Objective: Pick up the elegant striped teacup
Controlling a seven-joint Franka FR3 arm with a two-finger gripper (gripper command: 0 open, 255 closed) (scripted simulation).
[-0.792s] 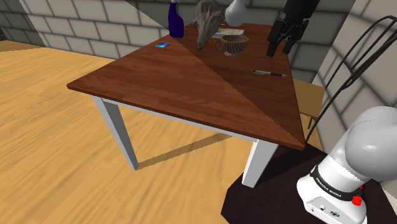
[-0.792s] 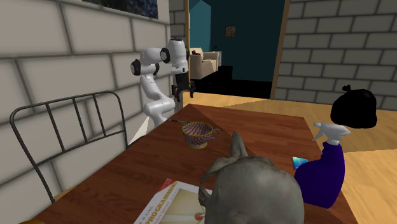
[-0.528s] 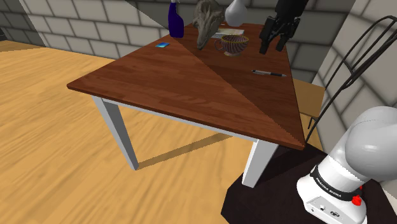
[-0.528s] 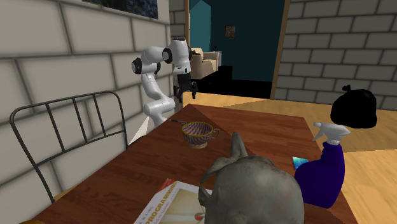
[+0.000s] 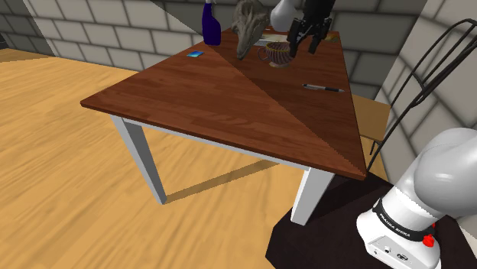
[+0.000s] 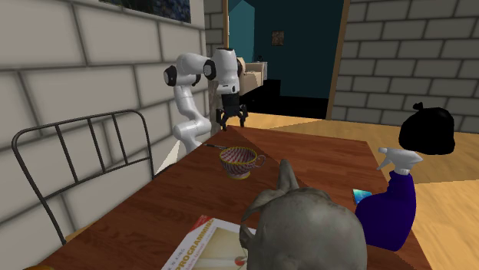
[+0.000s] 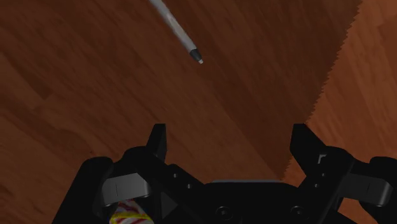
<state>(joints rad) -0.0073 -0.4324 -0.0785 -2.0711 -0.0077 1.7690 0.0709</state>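
**mo_k:** Working outward from the robot: white arm [image 5: 428, 183] on its dark stand [image 5: 321, 244], then the brown wooden bench with white legs [image 5: 229, 107], with a thin dark pen [image 5: 322, 88] lying towards its right side. So where's the cup?

**tess:** Far end of the bench. The small flared teacup with fine stripes and a loop handle [image 5: 277, 53] stands upright, just to the shoulder view's left of the all-black gripper [image 5: 303, 40]. The gripper hangs above the wood with its fingers spread wide and nothing in them. The wrist view looks down on bare bench and the pen's tip, so I'd say it isn't lined up over the cup yet.

**mo_k:** How would you grab it?

**tess:** My guess is it's light, stiff and thin-walled, probably glazed, so slippery and easy to chip. I'd put one finger inside the rim and one outside, on the side away from the handle, then squeeze gently. Clamping across that flare could squirt it out.

**mo_k:** Anything behind it?

**tess:** A grey lumpy figure [image 5: 248, 27] is right next to it. Farther left are a deep-blue spray bottle [image 5: 211, 27] and a small blue card [image 5: 196, 53]. The figure looks easy to bump.
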